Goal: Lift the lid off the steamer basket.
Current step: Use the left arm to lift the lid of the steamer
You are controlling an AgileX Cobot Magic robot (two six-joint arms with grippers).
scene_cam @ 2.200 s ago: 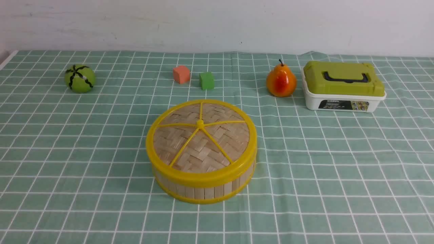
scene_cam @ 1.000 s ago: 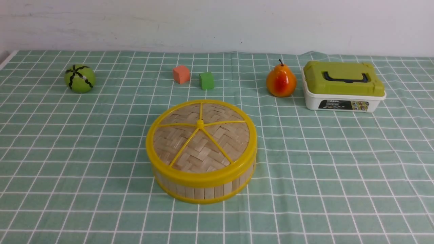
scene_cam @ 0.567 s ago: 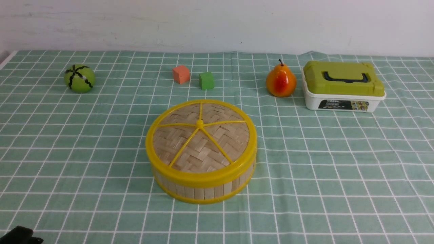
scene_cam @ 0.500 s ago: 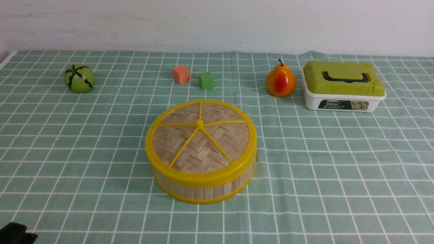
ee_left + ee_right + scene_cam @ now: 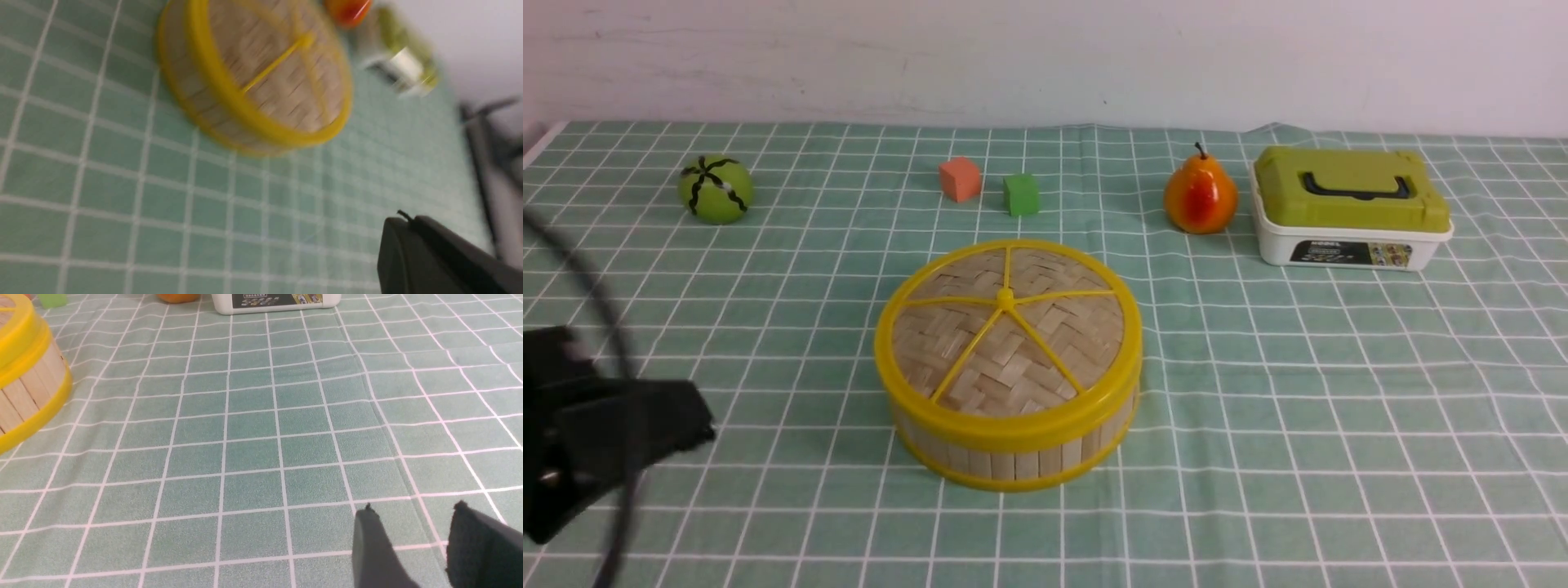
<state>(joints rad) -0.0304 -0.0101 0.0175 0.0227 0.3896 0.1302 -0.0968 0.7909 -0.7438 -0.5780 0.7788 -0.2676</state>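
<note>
At near left the left gripper (image 5: 674, 429), its grip unreadable in the blur, is nearer the lid (image 5: 1006, 335) capping the central steamer basket (image 5: 1013, 461) to its right; the right gripper (image 5: 412, 526) hangs parted.

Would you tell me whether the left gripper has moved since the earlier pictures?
Yes. The left gripper has come up from the front view's lower left corner and moved right, toward the basket, which stayed put.
</note>
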